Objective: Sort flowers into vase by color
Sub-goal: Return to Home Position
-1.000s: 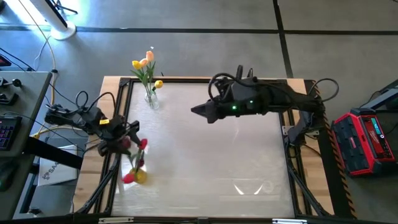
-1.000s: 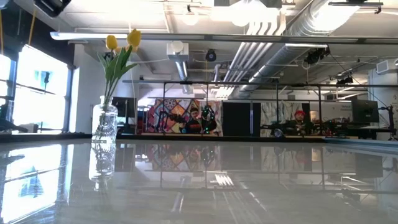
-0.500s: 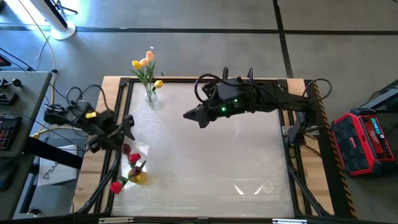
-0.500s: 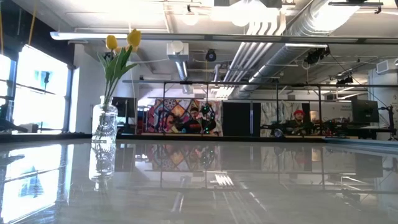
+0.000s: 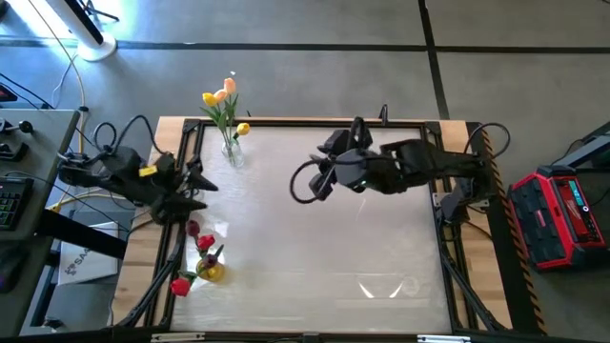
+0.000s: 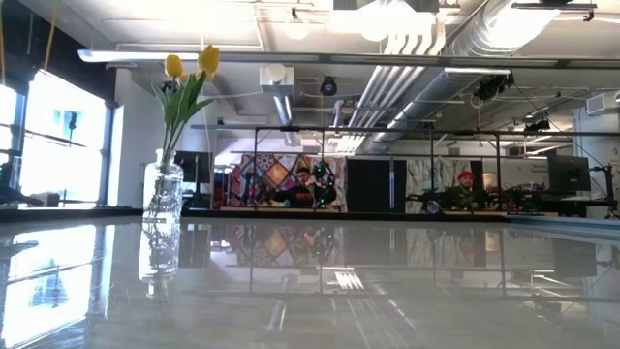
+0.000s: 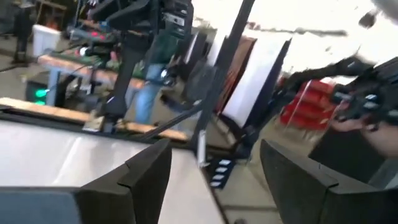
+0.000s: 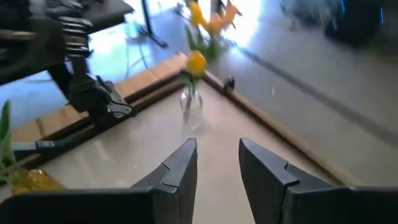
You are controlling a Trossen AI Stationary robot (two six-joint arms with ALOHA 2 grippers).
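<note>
Above the white table [image 5: 381, 267], the right arm [image 5: 429, 167] reaches in from the right edge, elbow bent. The right gripper [image 8: 217, 168] hovers over the far middle, fingers slightly apart and empty. The left arm [image 5: 124, 176] crouches over the left edge, its left gripper [image 7: 214, 180] spread wide and empty. The yellow and peach tulips [image 5: 219, 97] stand in a clear vase [image 5: 233, 152] at the far left corner. The red tulips [image 5: 193, 229] lean from an orange vase [image 5: 212, 272] at the near left.
</note>
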